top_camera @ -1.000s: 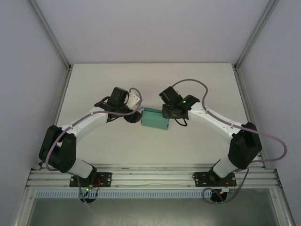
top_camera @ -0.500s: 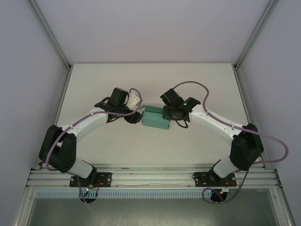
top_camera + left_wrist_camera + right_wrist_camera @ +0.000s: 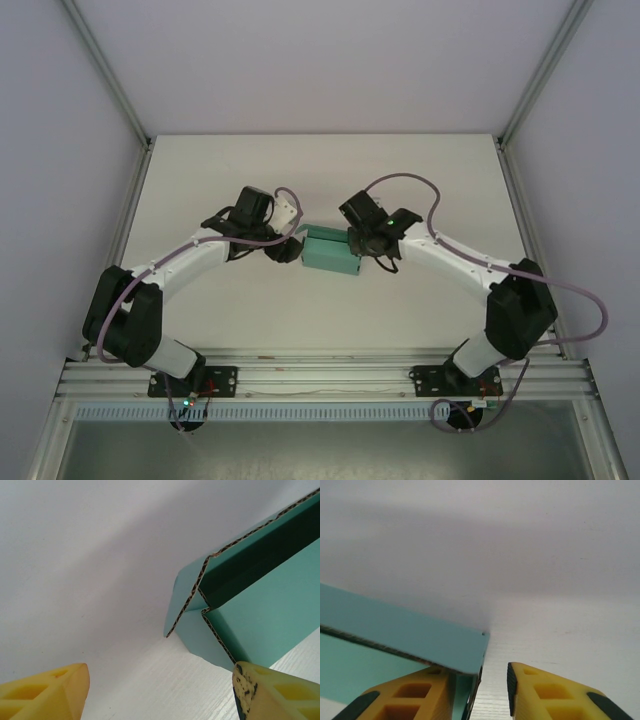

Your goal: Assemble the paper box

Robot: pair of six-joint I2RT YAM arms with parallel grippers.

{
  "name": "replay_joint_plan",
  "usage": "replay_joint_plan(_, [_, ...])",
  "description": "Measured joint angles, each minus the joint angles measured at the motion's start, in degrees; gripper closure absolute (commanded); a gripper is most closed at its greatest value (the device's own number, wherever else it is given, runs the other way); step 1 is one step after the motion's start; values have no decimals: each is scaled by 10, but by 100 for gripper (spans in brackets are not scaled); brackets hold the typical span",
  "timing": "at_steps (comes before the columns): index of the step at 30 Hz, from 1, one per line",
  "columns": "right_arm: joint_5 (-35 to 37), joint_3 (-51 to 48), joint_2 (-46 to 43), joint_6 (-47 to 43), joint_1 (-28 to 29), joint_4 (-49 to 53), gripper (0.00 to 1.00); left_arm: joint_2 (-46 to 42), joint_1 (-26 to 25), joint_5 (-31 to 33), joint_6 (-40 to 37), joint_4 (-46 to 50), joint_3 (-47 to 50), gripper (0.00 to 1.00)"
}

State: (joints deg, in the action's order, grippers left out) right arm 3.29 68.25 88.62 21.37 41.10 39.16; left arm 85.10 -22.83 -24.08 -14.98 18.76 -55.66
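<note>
From their bases at the near edge of the surface [image 3: 200, 180], both arms bend inward and meet about its middle, where the teal paper box [image 3: 330, 256] lies.

The left hand [image 3: 288, 249] sits at the box's left end with its jaws wide open. In the left wrist view its yellow fingers [image 3: 45, 695] stand well apart. The box's open end shows corrugated cut edges and a flap turned outward, and it lies just past one fingertip. Whether the two touch cannot be told.

The right hand [image 3: 362, 243] is at the box's right end, partly open and clamping nothing. In the right wrist view a card edge of the box stands between its fingers [image 3: 560, 695], close against one and with a clear gap to the other.

Compared with a second ago, the box has hardly moved and the left hand has kept its place and its wide opening. The right hand has edged slightly in toward the box. The far half of the surface is unchanged.
</note>
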Motion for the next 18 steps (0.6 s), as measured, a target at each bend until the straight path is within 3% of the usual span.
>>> replay_joint_plan(8, [4,15,11,0,0,-1,69,0,0,-9,2,-1,0,25])
replay_joint_plan(15, [15,30,23,1,0,0,82,0,0,-10,2,-1,0,25])
replay_joint_plan(18, [18,30,24,5,0,4,96,0,0,-10,2,-1,0,25])
